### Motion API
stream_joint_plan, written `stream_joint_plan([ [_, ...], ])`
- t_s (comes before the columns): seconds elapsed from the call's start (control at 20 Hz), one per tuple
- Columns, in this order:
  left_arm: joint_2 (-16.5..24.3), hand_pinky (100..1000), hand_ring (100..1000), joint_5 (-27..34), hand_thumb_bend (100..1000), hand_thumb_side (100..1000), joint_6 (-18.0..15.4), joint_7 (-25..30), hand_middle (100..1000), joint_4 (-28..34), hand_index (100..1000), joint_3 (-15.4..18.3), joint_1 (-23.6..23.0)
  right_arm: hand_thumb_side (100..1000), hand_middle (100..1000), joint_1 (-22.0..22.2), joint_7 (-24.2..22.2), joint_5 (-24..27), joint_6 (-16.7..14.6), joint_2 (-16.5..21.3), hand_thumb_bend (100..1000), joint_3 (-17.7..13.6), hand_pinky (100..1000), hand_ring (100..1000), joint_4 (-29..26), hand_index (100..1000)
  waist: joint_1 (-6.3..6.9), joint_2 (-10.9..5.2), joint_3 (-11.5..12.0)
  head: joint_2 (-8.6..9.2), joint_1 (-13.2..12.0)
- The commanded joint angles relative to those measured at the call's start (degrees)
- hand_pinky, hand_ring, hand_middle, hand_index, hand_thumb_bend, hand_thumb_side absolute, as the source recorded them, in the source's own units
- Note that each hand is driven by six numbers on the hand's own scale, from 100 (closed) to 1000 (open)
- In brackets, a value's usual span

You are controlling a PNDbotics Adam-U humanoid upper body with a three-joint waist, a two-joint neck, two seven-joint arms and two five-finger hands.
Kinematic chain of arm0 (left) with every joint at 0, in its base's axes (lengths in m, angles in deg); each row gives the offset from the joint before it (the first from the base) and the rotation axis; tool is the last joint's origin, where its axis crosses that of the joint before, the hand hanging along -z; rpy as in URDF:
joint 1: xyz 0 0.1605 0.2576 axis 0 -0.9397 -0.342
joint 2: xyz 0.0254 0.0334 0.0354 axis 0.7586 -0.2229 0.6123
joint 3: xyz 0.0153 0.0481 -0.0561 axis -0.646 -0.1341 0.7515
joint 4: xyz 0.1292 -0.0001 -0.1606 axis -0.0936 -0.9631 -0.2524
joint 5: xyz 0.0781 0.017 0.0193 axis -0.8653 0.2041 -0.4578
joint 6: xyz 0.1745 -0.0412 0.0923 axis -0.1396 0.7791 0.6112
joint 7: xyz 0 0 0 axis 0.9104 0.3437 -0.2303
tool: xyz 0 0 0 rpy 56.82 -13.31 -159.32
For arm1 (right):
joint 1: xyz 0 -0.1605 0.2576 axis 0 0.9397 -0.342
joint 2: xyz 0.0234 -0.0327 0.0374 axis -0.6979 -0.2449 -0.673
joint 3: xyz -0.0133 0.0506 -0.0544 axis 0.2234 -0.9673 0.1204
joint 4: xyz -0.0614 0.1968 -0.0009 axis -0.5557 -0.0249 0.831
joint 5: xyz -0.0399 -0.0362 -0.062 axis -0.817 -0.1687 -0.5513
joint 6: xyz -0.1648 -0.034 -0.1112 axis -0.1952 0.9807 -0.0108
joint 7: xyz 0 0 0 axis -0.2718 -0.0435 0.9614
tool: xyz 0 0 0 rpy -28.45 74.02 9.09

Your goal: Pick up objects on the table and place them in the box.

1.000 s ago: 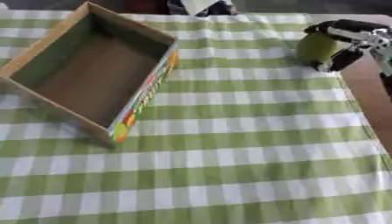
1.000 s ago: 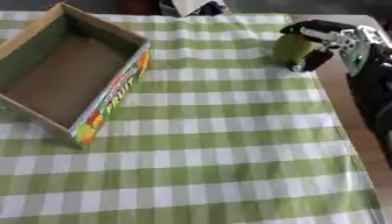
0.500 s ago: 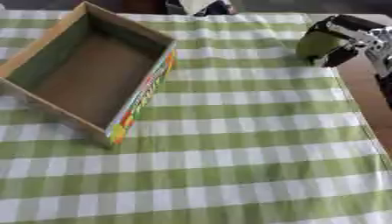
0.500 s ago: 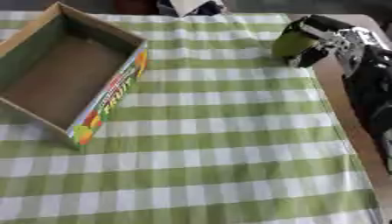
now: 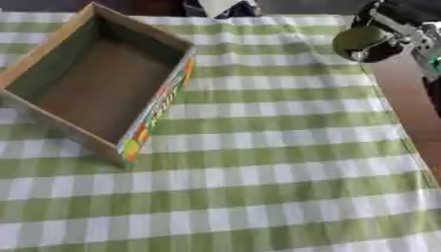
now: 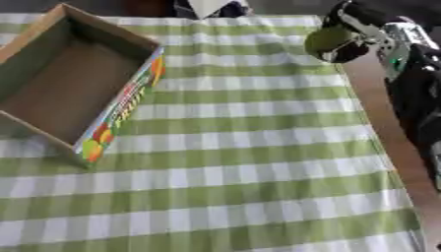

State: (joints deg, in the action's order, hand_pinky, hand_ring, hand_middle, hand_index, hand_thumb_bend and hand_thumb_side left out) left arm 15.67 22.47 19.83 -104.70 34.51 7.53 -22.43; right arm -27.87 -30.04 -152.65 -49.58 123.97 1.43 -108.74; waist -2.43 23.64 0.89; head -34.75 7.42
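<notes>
Right hand (image 6: 366,24), black with silver parts, at about 1 o'clock in both views, fingers curled round a round olive-green object (image 6: 331,43). Object up off the cloth, above the right edge of the green-and-white checked tablecloth (image 5: 258,162), just where cloth meets the bare brown table surface (image 5: 405,93). Dark forearm (image 6: 418,98) running down the right border toward 3 o'clock in the right eye view. What the green object is exactly: cannot tell, only round and dull green.

Open brown cardboard box (image 5: 95,83) with a colourful printed side panel at about 10 o'clock, turned askew on the cloth, nothing inside, well apart from the held object. Printed panel facing 3 to 4 o'clock, orange and green patches near its lower corner.

Small white and dark thing (image 5: 220,7) at 12 o'clock by the far edge of the cloth, too cut off to identify.

Left hand not visible in either view.
</notes>
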Motion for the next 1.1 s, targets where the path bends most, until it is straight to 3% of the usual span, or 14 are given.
stream_joint_plan([
  [0.05,1.09,659,675,0.25,100,616,-0.01,-0.07,611,0.89,737,0.42,0.26,100,547,-1.45,1.17,0.93,-1.51,2.15,209,0.08,712,685,-2.4,520,0.08,-2.01,-0.17,-0.25,-0.09],
  [0.3,1.18,659,675,0.36,100,622,0.01,-0.25,611,0.89,737,0.48,-0.03,100,548,-1.54,0.11,3.53,-4.83,3.05,203,0.42,704,680,-6.59,524,-0.01,-2.67,-0.56,-0.81,-0.29],
  [0.35,1.21,659,675,0.37,100,617,0.04,-0.27,611,0.89,737,0.49,-0.11,100,547,-1.62,-0.4,4.19,-5.76,3.31,258,0.76,700,677,-7.62,524,-0.06,-2.85,-0.69,-0.96,-0.35],
  [0.8,1.27,659,674,0.58,100,619,0.2,-0.55,609,0.89,738,0.62,-0.59,100,582,-1.82,-4.68,9.53,-11.86,3.57,397,4.68,678,671,-15.61,566,-0.63,-4.24,-0.87,-1.42,-0.79],
  [0.85,1.27,659,674,0.61,100,619,0.2,-0.55,609,0.89,738,0.61,-0.58,128,584,-1.87,-4.89,9.85,-12.11,3.5,418,5.37,675,680,-16.56,569,-0.7,-4.34,-0.83,-1.46,-0.81],
  [0.9,1.28,659,674,0.63,100,619,0.21,-0.55,608,0.89,738,0.61,-0.58,238,582,-1.92,-4.74,9.94,-12.09,3.43,437,6.0,676,690,-17.56,564,-0.76,-4.41,-0.78,-1.48,-0.82],
  [0.95,1.28,659,674,0.65,100,619,0.22,-0.57,608,0.89,739,0.61,-0.58,269,582,-1.93,-4.19,9.88,-11.85,3.34,441,6.63,676,691,-18.52,563,-0.82,-4.45,-0.72,-1.49,-0.83],
  [1.1,1.28,659,674,0.7,100,619,0.22,-0.58,608,0.89,739,0.6,-0.57,269,582,-1.81,-2.8,9.43,-11.09,3.18,441,7.66,676,693,-19.61,563,-0.87,-4.49,-0.66,-1.5,-0.83],
])
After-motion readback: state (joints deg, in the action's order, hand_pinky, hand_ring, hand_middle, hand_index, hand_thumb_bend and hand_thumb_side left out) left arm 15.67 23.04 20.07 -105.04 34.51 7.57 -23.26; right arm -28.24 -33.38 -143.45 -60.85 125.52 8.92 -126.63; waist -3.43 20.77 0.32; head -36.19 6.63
